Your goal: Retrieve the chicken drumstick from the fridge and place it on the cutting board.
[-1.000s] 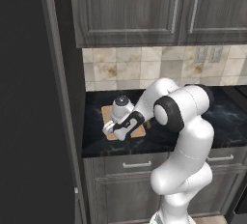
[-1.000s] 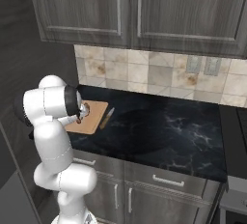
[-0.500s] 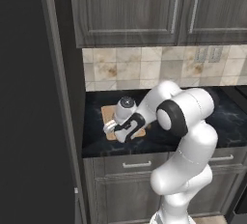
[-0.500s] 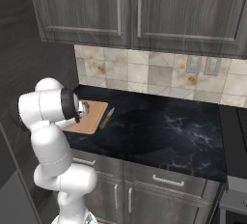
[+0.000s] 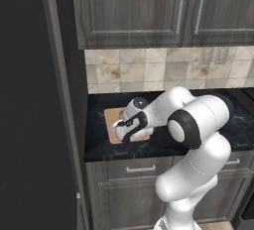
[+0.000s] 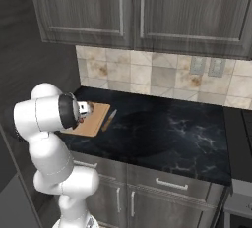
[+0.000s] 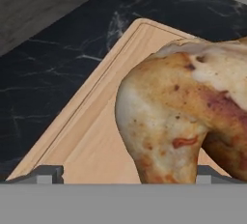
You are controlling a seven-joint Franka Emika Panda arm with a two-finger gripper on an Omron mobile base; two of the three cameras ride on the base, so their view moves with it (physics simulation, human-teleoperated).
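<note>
The chicken drumstick (image 7: 178, 107), golden-brown with reddish patches, lies on the light tan cutting board (image 7: 91, 141) and looms close in the hand view. My gripper (image 7: 129, 174) is open, with its dark fingertips (image 7: 46, 172) far apart. The left tip stands clear of the meat and the right tip sits by its lower edge. From the left base view the gripper (image 5: 124, 132) hovers low over the cutting board (image 5: 111, 117) on the black counter. The cutting board (image 6: 93, 121) is partly hidden behind my arm in the right base view. The dark fridge (image 5: 30, 100) stands to the left.
A knife (image 6: 109, 119) lies on the black marble counter (image 6: 162, 133) just right of the board. Dark wood-grain cabinets (image 5: 149, 11) hang above a tiled backsplash (image 5: 149, 68). Drawers sit below the counter edge.
The hand has drifted slightly toward the back and right of the board. The jaws have stayed wide apart.
</note>
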